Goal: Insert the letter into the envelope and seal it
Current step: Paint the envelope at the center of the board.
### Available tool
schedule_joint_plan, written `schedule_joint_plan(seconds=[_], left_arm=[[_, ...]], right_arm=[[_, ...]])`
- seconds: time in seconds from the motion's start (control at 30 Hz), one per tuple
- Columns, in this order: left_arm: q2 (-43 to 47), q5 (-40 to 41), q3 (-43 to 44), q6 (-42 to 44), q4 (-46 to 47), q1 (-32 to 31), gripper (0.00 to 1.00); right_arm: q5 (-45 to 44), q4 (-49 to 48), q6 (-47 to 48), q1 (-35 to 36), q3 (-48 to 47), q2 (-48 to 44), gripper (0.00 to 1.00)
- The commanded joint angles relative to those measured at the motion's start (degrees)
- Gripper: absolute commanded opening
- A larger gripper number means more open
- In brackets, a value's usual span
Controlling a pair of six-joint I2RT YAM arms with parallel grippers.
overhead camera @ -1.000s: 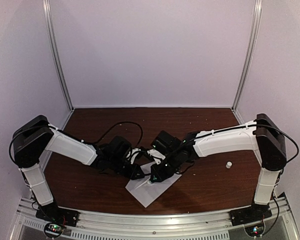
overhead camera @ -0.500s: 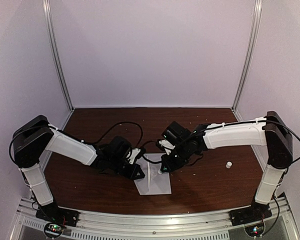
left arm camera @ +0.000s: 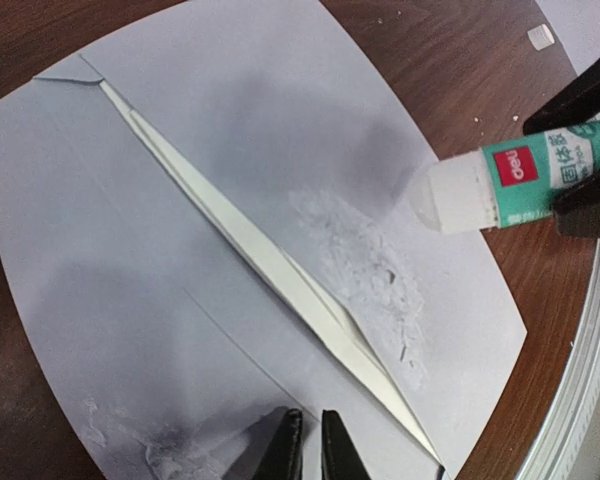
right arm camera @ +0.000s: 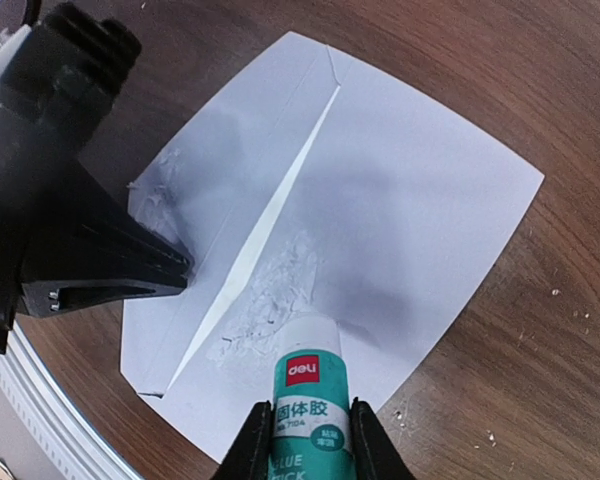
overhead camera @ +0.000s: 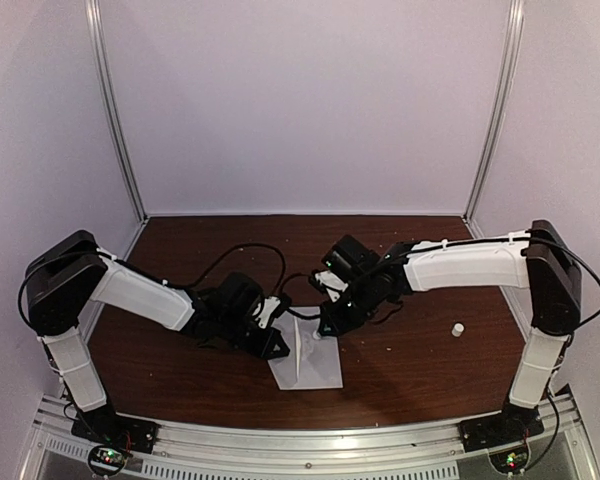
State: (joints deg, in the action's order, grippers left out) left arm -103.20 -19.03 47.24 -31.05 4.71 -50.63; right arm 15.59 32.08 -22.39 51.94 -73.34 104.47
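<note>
I find the right end effector [right arm camera: 308, 420] clenched on a green glue stick [right arm camera: 306, 375], its white tip over the envelope [right arm camera: 410, 190]. The left end effector [left arm camera: 302, 445] is all but closed, nothing between its fingers, tips down on the envelope's edge. The envelope lies flat on the counter [right arm camera: 500, 80] between the two arms, flap line showing a white strip, with glue crumbs [left arm camera: 365, 265] smeared beside it

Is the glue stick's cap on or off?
Off: the glue stick in the right gripper shows a bare white tip over the envelope.
</note>
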Motion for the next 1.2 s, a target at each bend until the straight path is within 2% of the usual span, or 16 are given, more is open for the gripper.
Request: schedule_joint_plan(seconds=[0.0, 0.7, 1.17], left_arm=[[-1.05, 1.68, -0.80, 0.37, -2.34, 0.03, 0.09], [-1.05, 2.03, -0.94, 0.29, -2.25, 0.02, 0.09], [-1.17, 2.88, -1.06, -0.24, -2.75, 0.01, 0.08]], right_arm=[[-0.68, -1.21, 1.35, -0.71, -3.58, 2.22, 0.00], [1.98, -3.85, 2.52, -1.41, -3.80, 7.93, 0.00], [3.39, -0.05, 2.41, 0.44, 0.98, 5.08, 0.00]])
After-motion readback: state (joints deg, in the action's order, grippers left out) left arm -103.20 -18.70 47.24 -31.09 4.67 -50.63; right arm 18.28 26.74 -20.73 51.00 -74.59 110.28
